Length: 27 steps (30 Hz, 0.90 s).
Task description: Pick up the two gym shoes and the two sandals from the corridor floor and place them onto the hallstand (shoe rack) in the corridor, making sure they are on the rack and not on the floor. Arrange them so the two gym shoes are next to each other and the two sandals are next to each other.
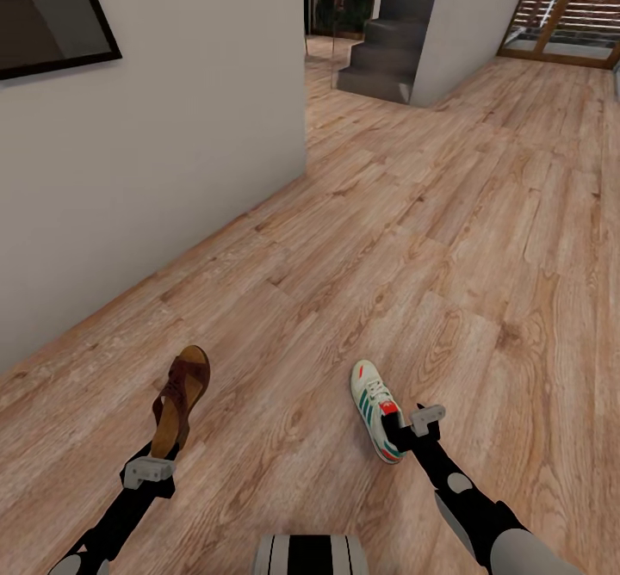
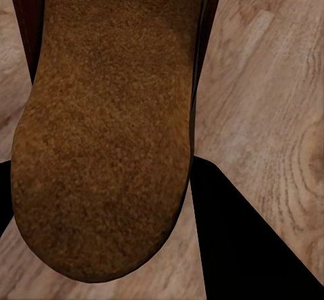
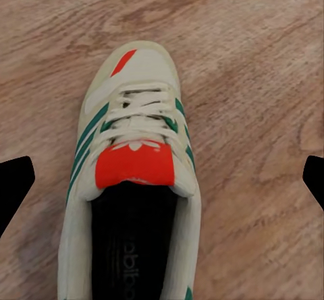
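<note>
Left end effector (image 1: 153,463): it pinches one brown sandal (image 1: 181,398) by its heel end, the toe pointing away from the robot. In the left wrist view the sandal's fuzzy sole (image 2: 101,131) sits right in front of the camera, with a dark finger (image 2: 250,246) beside it.

Right end effector (image 1: 412,427): it sits at the heel of one gym shoe (image 1: 375,407). In the right wrist view the two dark fingertips (image 3: 13,185) stand wide apart on either side of the shoe (image 3: 135,172) without touching it, so the fingers look spread; whether anything lower down grips the heel, I cannot tell.

Where the shoes are: sandal near left, gym shoe near right, well apart, both above or on the wood floor (image 1: 430,239). Whether the gym shoe is lifted or resting on the planks, I cannot tell.

Rack: ahead there is a pale wall (image 1: 172,127) on the left and grey stairs (image 1: 379,41) far off, so the robot likely has driving to do.

Risk, sandal: held by one end only, it could swing or slip out during a turn, because the long toe end hangs free.

Risk, gym shoe: if the fingers are truly open, any lift or drive leaves the shoe behind or knocks it aside.

Risk, wall: the sandal sticks out on the wall side; a tight left turn could clip it.

Risk, order: one of each kind in hand means mates must be matched later, or the pairs end up mixed.
</note>
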{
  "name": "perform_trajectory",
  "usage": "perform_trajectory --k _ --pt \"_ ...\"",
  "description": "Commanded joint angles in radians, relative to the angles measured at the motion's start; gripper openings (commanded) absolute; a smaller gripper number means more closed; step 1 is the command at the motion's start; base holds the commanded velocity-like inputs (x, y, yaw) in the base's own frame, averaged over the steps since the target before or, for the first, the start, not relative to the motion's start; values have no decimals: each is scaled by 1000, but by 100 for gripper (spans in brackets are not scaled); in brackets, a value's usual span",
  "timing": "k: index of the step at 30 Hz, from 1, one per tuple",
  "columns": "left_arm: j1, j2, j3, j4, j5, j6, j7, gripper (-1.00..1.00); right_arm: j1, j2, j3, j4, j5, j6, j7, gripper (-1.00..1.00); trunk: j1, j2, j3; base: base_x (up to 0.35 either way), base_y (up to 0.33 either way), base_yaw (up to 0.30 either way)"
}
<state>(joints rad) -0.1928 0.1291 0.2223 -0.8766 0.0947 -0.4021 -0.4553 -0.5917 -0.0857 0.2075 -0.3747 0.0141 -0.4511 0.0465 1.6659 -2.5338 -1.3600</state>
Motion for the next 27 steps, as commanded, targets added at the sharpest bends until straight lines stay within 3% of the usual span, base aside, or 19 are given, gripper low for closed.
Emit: perform_trajectory --k 1,27 --pt "-1 0 2 1 7 0 -9 -100 0 0 0 1 1 -3 3 100 0 0 -1 8 0 0" --pt "-1 0 1 1 7 0 -9 -100 0 2 0 2 1 -3 3 100 0 0 -2 1 0 0"
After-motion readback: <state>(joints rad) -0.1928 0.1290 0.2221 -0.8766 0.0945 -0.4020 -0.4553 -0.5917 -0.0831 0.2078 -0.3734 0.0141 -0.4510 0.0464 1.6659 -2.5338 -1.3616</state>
